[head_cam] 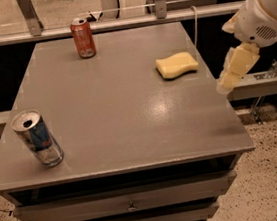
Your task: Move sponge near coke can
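My claw (pixel 228 80) hangs off the worktop's (pixel 130 128) right edge, wide open; I'd centre it squarely above the sponge (pixel 177 65) near that edge, well apart from the coke can (pixel 83 37).

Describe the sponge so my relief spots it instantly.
Start at the grey table, far right side, near the edge where the gripper hovers beyond it. The sponge lies flat there: pale yellow, wavy-sided, unlike the red coke can at the back and the blue and silver can front left.
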Robot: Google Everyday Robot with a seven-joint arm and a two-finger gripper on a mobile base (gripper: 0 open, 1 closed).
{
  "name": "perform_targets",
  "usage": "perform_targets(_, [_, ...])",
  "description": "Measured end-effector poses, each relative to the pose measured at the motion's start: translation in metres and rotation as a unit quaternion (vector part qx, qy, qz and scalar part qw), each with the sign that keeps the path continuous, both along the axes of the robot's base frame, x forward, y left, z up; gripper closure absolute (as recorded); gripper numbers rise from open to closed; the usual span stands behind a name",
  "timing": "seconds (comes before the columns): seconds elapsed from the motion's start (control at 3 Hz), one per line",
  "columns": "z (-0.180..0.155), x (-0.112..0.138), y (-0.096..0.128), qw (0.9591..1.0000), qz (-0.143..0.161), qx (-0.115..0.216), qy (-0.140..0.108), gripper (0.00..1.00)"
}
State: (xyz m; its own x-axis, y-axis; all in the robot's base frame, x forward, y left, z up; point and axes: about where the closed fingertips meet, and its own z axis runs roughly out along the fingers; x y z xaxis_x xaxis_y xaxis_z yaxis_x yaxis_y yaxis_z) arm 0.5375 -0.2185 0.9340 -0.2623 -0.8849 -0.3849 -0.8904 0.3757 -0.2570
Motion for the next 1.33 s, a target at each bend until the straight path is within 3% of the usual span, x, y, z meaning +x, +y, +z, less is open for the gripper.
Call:
perform_targets(0.67, [-0.049,0.068,-0.001,0.9956,-0.028,0.088,0.012,0.00])
perform_targets(1.33, [-0.085,0.112,0.014,0.9855,-0.038,0.165,0.014,0.00])
